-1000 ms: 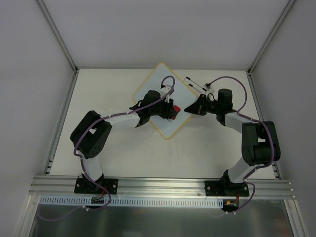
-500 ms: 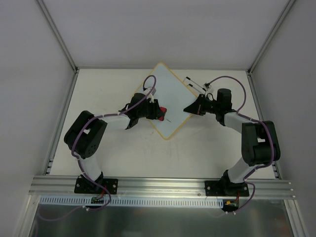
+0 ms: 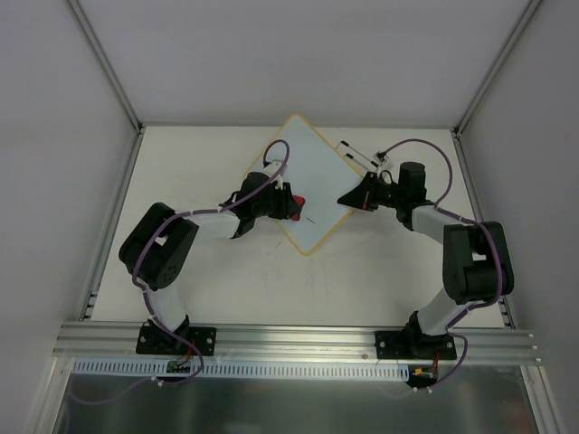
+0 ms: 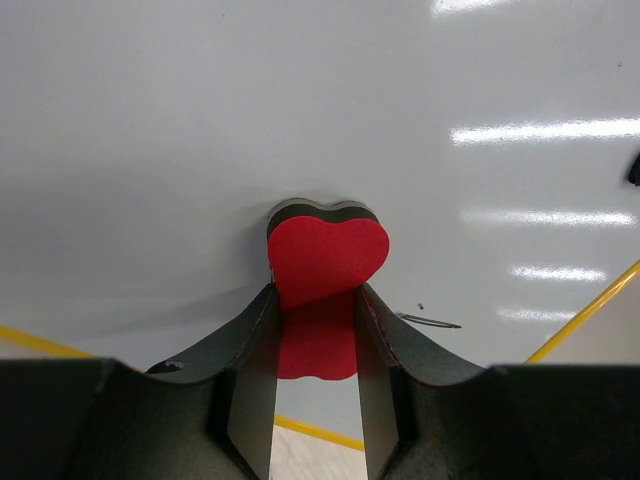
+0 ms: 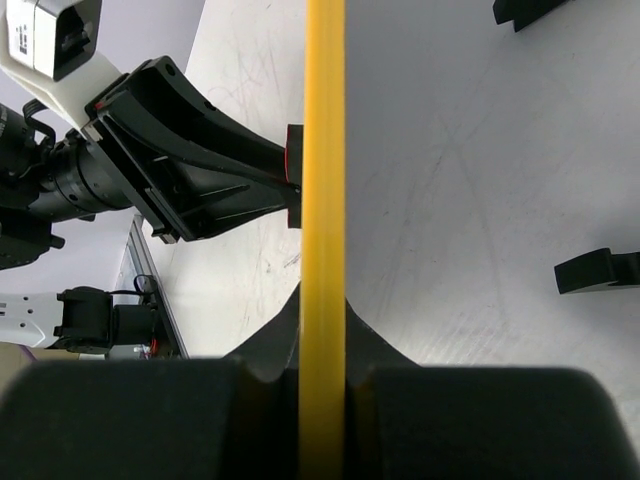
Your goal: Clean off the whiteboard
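Both grippers were clamped on something. The left gripper (image 4: pixel 316 295) pinched a red heart-shaped eraser (image 4: pixel 328 250), whose dark underside we saw pressed against the whiteboard (image 4: pixel 300 100). The right gripper (image 5: pixel 323 330) was closed tight on the board's yellow frame (image 5: pixel 324 150) at its right corner.

From above, the whiteboard (image 3: pixel 312 172) lay diamond-wise at the far middle of the table (image 3: pixel 208 163), between the arms. The left wrist view showed us clearly a thin dark mark (image 4: pixel 428 321) just right of the eraser. In the right wrist view the frame cut across everything, and we could make out the fingers on either side of it.
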